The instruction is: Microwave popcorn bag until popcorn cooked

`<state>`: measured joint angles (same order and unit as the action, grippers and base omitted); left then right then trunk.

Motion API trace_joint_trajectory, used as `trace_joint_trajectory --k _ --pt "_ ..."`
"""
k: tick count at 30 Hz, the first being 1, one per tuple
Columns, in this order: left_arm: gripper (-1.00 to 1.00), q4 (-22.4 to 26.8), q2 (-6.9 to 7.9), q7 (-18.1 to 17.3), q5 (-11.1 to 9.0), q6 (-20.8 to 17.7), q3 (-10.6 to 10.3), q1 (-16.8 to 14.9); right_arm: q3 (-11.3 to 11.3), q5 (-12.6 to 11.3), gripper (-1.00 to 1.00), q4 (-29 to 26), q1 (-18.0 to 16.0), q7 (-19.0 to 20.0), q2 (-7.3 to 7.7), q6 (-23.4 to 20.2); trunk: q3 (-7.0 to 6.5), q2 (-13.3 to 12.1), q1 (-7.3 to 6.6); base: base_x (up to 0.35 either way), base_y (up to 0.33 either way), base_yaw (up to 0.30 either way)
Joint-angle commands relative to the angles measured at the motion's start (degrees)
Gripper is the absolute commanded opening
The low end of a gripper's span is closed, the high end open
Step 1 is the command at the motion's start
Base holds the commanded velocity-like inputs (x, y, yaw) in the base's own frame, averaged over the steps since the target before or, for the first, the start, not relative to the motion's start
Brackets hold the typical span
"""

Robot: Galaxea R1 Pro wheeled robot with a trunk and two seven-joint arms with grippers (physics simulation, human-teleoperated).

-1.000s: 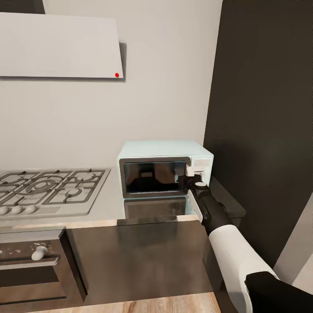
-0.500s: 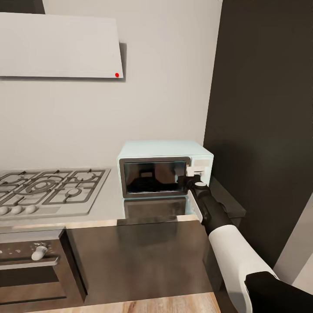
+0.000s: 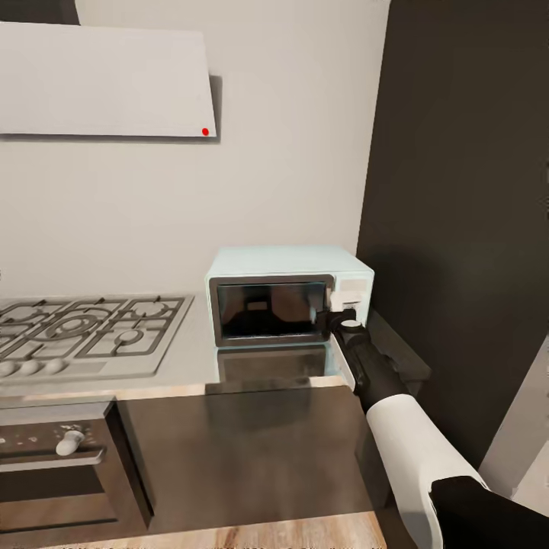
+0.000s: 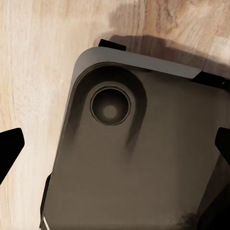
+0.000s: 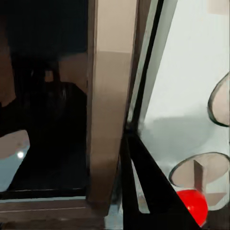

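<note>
Kitchen surroundings are seen from the head camera: the microwave point(image 3: 290, 297) is placed on the countertop point(image 3: 194, 362), against the wall and just beside a tall dark cabinet point(image 3: 465, 229). Its door is closed. A gas hob point(image 3: 84, 332) is set into the worktop well to the left, and a black oven point(image 3: 57, 473) is built in below it. The right gripper point(image 3: 335, 314) is held at the seam between the door frame and the white knob panel point(image 3: 352, 293). In the right wrist view a dark fingertip point(image 5: 143, 187) is seen close to this seam, near a red button point(image 5: 191, 203), but whether the fingers are wide or narrow cannot be told. In the left wrist view the left gripper's fingertips point(image 4: 9, 151) are spread wide over the robot's grey base point(image 4: 139, 153) and a wooden floor point(image 4: 38, 57).
</note>
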<state>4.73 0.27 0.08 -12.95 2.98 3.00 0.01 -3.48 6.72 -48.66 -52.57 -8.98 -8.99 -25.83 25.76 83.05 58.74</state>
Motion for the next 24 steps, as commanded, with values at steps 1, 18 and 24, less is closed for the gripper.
trace_joint_trajectory --k 1,18,24 --pt "1.0 0.01 -0.01 0.01 -0.06 0.1 0.26 -0.02 -0.22 -1.54 -1.0 0.14 0.01 0.33 -0.07 -0.18 0.07 0.03 -0.01 -0.209 0.0 0.0" --pt "1.0 0.01 -0.01 0.01 -0.06 0.1 0.26 -0.02 -0.22 -1.54 -1.0 0.14 0.01 0.1 -0.07 -0.1 0.07 0.03 -0.01 -0.196 0.0 0.0" --pt "1.0 0.01 -0.01 0.01 -0.06 0.1 0.25 -0.01 -0.22 -1.54 -1.0 0.15 0.01 0.1 -0.1 -0.1 0.07 0.03 -0.01 -0.001 0.0 0.0"
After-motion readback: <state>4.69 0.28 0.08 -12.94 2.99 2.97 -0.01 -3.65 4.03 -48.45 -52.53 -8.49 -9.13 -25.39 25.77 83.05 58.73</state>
